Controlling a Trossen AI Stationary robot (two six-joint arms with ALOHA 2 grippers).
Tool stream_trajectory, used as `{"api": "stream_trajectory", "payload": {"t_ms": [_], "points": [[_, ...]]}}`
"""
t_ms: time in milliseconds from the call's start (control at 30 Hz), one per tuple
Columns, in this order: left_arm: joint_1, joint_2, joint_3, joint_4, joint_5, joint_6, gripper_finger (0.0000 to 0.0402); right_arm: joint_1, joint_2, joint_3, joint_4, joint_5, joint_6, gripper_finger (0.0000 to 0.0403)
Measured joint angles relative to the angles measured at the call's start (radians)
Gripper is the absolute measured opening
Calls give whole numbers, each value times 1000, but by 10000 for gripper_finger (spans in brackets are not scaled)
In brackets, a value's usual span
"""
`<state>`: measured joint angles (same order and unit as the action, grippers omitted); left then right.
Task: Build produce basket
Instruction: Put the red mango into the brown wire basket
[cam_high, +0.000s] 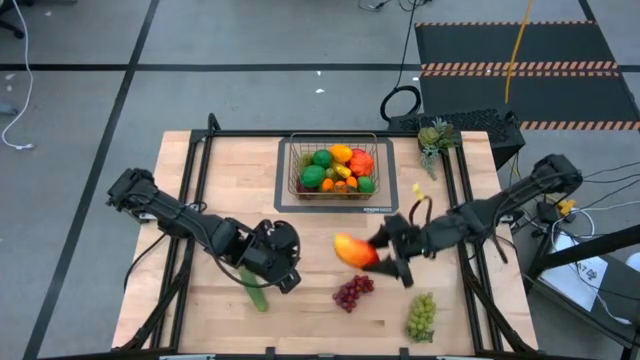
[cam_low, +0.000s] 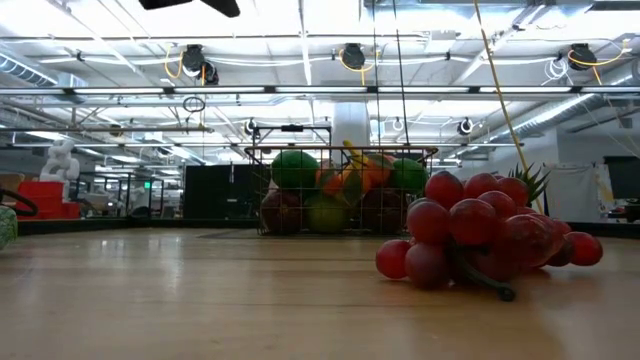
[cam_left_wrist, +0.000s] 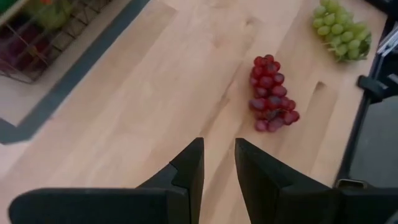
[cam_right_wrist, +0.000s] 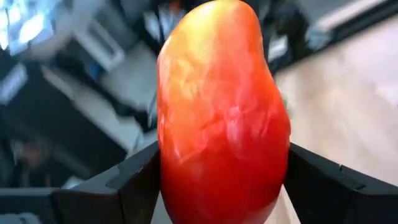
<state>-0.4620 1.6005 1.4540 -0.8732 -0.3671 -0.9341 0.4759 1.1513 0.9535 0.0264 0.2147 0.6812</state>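
The right gripper (cam_high: 385, 258) grasps a red-and-yellow mango (cam_high: 354, 250) between its fingers (cam_right_wrist: 134, 186), over the bench (cam_high: 200, 170) in front of the wire basket (cam_high: 334, 167). The basket sits on a dark mat at the far middle, already holding green, orange and red fruit. Purple grapes (cam_high: 352, 292) lie just below the mango; green grapes (cam_high: 421, 316) lie near the front right edge. The left gripper (cam_left_wrist: 217, 165), fingers slightly parted and empty, hangs beside a cucumber (cam_high: 254, 290). A spiky green plant piece (cam_high: 435, 138) rests right of the basket.
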Motion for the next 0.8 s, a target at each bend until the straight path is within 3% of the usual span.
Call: {"api": "stream_trajectory", "payload": {"t_ms": [267, 467, 633, 800], "points": [[61, 0, 0, -30, 10, 150, 90, -85, -26, 0, 246, 79, 24, 285], [126, 0, 0, -40, 108, 309, 90, -129, -26, 0, 427, 77, 41, 285], [164, 0, 0, -51, 158, 331, 90, -158, -32, 0, 525, 58, 41, 285], [172, 0, 0, -48, 160, 308, 90, -206, -54, 0, 599, -33, 72, 286]]}}
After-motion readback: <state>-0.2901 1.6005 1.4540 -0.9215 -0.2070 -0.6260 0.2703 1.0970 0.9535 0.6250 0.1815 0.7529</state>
